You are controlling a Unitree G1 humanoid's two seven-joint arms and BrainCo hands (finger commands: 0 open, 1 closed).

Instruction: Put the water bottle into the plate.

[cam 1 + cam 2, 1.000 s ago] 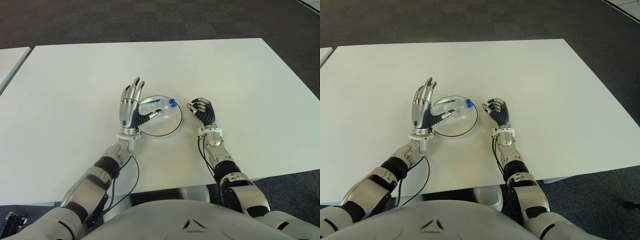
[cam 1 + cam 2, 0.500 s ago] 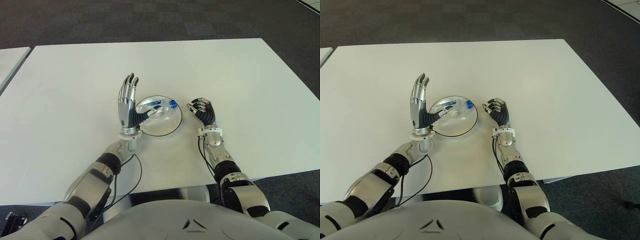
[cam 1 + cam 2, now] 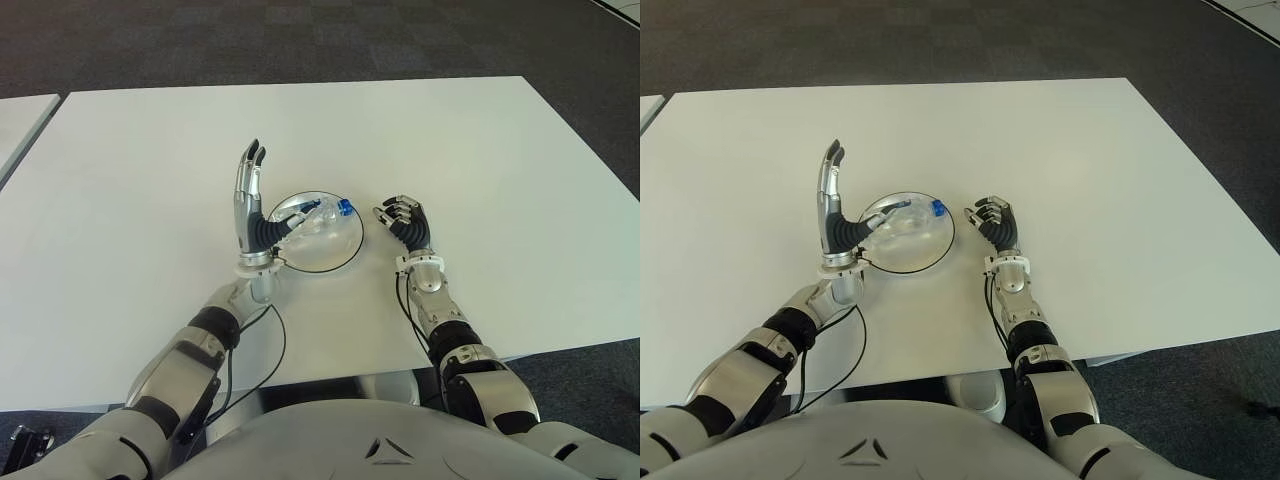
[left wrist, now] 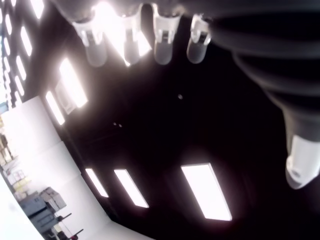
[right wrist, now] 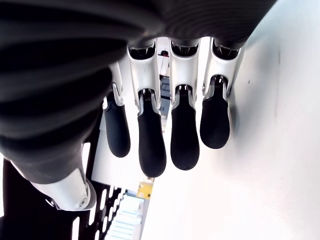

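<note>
A clear bottle [image 3: 312, 216] with a blue cap [image 3: 345, 207] lies in a clear, dark-rimmed plate [image 3: 340, 255] on a white table [image 3: 480, 150] over dark checked carpet [image 3: 300, 40].

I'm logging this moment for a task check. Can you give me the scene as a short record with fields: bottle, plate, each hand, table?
bottle: water bottle, clear with a blue cap, lying on its side inside the plate
plate: glass plate, round, on the table between the two hands
left hand: left hand upright beside the plate on its left, fingers extended, holding nothing
right hand: right hand to the plate's right, fingers curled, holding nothing
table: white table
task state: bottle appears placed
</note>
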